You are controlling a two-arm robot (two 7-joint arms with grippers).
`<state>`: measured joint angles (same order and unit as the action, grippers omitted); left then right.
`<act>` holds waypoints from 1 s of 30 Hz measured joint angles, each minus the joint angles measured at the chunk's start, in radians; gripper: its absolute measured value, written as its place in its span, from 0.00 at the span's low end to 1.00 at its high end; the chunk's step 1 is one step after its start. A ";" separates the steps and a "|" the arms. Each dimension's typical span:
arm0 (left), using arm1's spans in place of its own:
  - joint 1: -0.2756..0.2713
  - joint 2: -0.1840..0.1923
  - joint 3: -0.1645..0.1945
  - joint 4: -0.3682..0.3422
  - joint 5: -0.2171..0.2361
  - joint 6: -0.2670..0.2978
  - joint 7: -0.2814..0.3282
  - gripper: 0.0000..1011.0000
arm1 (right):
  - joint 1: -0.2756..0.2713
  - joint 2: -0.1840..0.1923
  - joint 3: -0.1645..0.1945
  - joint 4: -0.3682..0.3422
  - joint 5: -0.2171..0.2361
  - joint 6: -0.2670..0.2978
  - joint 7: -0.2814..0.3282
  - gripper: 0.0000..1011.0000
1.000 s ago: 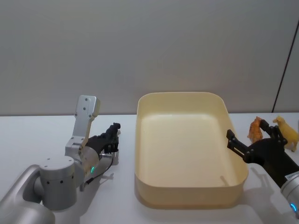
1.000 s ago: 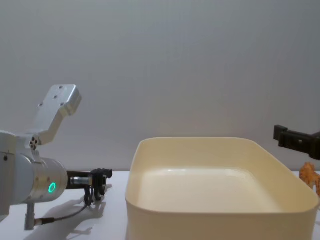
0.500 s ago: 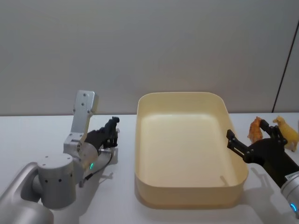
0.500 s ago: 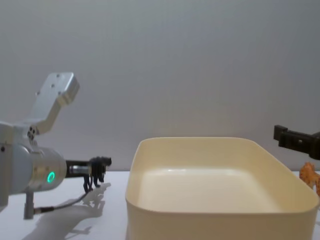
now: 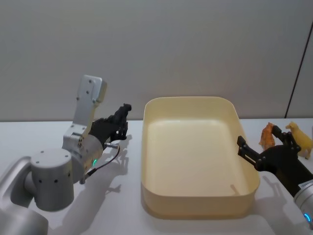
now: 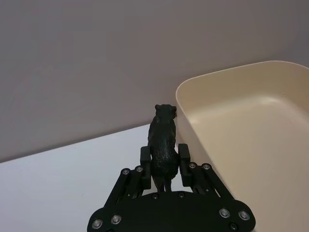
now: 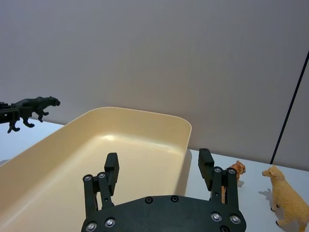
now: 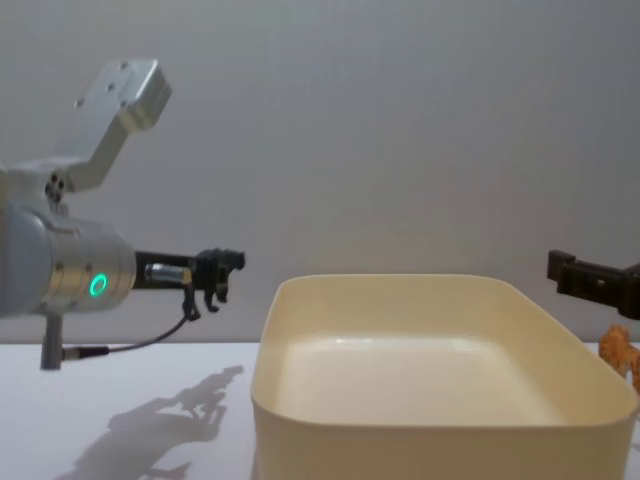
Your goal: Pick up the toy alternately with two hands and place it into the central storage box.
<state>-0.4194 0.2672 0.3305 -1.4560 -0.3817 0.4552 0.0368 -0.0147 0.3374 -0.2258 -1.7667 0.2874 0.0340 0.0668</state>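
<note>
Black toy panther (image 6: 163, 140) clamped between fingers of the left gripper (image 6: 164, 153), head outward.

The left gripper (image 6: 164, 159) holds a toy (image 6: 163, 137) left of the central storage box (image 5: 195, 206), tiger (image 5: 266, 137) and lamb (image 5: 300, 139) at its right.

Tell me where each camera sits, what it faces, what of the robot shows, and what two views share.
Head: high, looking down on the cream-yellow plastic tub; both arms show.
Chest: low, facing the tub's side wall; left arm shows.
Left wrist: behind the left gripper, facing its black toy panther and the tub.
Right wrist: behind the open right gripper, facing across the tub.
Shared: both wrist views show the panther.
</note>
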 joint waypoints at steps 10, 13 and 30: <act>-0.014 0.015 0.008 -0.072 0.062 0.074 -0.121 0.30 | 0.000 0.000 0.000 0.000 0.000 0.000 0.000 0.99; -0.028 0.016 0.015 -0.083 0.089 0.094 -0.171 0.30 | 0.000 0.000 0.000 0.000 0.000 0.000 0.000 0.99; -0.161 -0.032 0.069 -0.019 0.282 0.111 -0.458 0.42 | 0.000 0.000 0.000 0.000 0.000 0.000 0.000 0.99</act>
<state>-0.5803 0.2347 0.3991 -1.4749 -0.0999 0.5664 -0.4213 -0.0146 0.3374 -0.2258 -1.7667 0.2874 0.0340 0.0668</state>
